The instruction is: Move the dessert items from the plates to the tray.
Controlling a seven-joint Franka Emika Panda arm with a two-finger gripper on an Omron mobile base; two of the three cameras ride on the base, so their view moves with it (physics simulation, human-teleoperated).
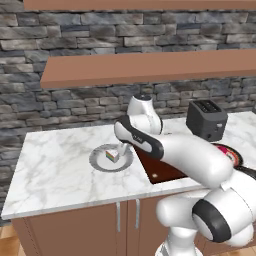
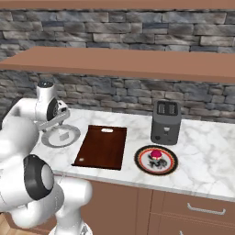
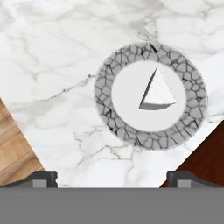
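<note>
2 desserts are waiting on plates, and I judge the cake wedge (image 3: 158, 92) to be my first pick. My gripper (image 3: 111, 179) hangs above the counter (image 3: 52, 65) with its jaws spread as wide as they go, nothing between them. The wedge lies ahead of my fingertips (image 3: 43, 177) and a little toward the right one, on the white centre of the grey-rimmed plate (image 3: 105, 109).

To do this well, I should bring my fingers over the wedge, turn the hand so the 2 pads face its 2 long flat sides and not the point, then come straight down and close gently. It looks soft and small, so a hard squeeze could crush it, and a grip near the tip could let it slip out.

From above the wedge is plain white, a narrow triangle with its point away from me; from the side its layers show rainbow stripes. It sits off-centre on the plate, clear of the rim.

The tray (image 2: 102, 147) lies just beside that plate. The cupcake (image 2: 156, 154) rests on the dark-rimmed plate (image 2: 140, 158), well apart from my fingers, beyond the tray.
</note>
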